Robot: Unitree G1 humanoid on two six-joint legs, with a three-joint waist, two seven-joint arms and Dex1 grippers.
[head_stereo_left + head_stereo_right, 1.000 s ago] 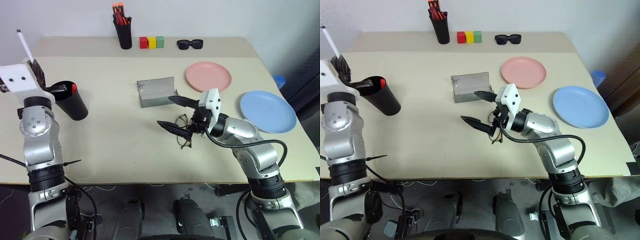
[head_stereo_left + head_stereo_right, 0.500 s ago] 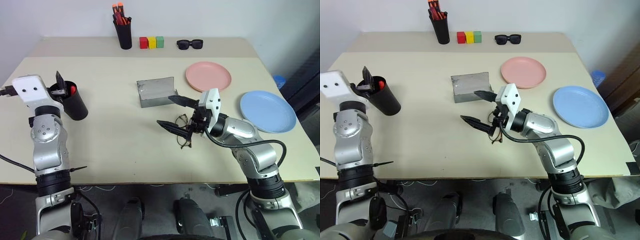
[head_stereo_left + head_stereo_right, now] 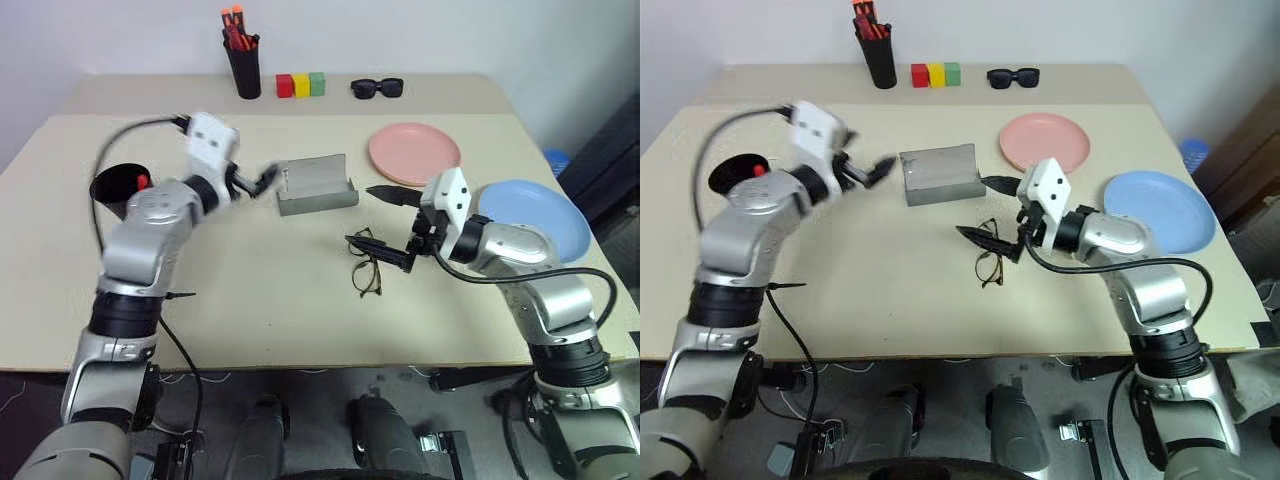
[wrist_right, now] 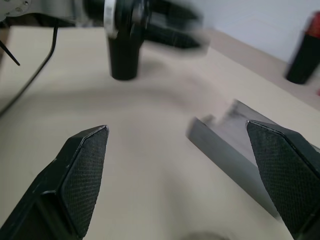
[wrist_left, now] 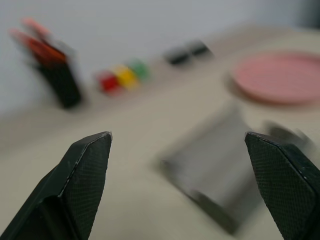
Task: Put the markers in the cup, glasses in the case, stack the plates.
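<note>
Left eye view: two plates (image 3: 414, 153) (pink, blue), one glasses (image 3: 366, 266), one case (image 3: 316, 184); both fingers spread, empty.

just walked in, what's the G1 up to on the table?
Tidying a table. A red-capped marker already sits in the black cup. The left pincer, open and empty, is beside the open grey case. The right pincer, also open, hovers over the brown glasses, which lie on the table, not yet gripped. The pink plate and blue plate lie apart, unstacked.
</note>
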